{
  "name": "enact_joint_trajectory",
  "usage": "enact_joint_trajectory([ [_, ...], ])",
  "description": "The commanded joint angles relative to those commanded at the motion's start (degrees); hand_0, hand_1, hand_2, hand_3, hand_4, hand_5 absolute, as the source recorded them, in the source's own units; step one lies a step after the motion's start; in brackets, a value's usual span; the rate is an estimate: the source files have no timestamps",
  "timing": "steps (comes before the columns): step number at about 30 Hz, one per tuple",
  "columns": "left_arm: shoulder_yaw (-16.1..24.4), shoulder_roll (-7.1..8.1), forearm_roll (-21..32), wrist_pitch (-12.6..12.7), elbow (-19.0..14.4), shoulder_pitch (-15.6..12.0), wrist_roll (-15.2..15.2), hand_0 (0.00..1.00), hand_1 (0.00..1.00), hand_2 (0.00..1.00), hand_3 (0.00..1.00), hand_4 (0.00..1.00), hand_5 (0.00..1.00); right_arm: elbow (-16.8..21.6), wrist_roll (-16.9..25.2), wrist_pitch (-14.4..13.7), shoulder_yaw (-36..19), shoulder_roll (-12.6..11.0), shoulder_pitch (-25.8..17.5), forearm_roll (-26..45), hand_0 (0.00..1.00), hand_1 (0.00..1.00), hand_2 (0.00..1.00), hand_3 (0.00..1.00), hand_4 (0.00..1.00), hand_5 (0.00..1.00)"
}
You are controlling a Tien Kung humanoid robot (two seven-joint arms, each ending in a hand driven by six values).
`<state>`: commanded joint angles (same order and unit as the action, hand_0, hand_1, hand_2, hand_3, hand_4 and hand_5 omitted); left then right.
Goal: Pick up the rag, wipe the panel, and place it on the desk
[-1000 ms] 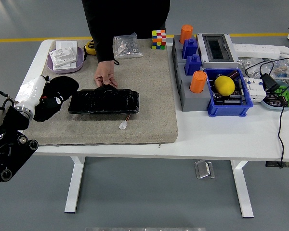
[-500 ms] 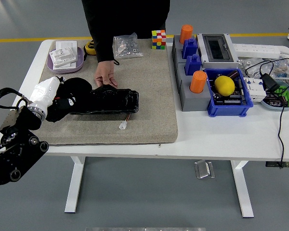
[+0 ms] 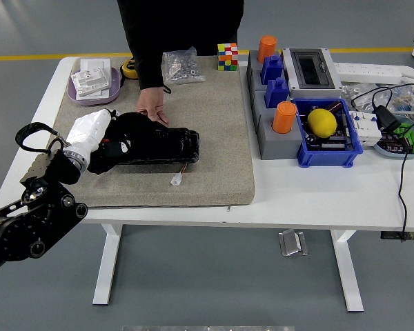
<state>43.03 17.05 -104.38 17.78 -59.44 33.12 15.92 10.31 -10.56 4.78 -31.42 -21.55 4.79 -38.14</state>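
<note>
The rag was a black cloth, bunched into a dark mound. It lay over the left end of the panel, covering that end so that the edge beneath could not be made out. Its folds blended with the dark surface under it, and where the cloth ended was hard to tell. The panel was a long, flat, glossy black piece lying level, with its long side running left to right. Its right end stood bare and caught the light. A thin wire came out from under the panel's near edge, and a small white connector lay just in front of the panel.
</note>
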Motion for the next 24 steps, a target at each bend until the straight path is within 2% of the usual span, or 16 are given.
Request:
enact_joint_trajectory([
  [13,-7.0,-0.73,1.6,-0.7,-0.8,3.7,-0.3,0.221,0.124,0.479,0.355,0.276,0.002,0.0,-0.1,0.2,1.1,-0.6,0.7,0.6,0.724,0.553,0.664,0.575,0.998,0.424],
  [24,-12.1,-0.45,2.6,-0.2,-1.9,5.7,-0.7,0.222,0.124,0.479,0.356,0.275,0.002,0.0,-0.2,0.4,1.4,-0.9,0.9,0.5,0.725,0.553,0.664,0.575,0.998,0.423],
])
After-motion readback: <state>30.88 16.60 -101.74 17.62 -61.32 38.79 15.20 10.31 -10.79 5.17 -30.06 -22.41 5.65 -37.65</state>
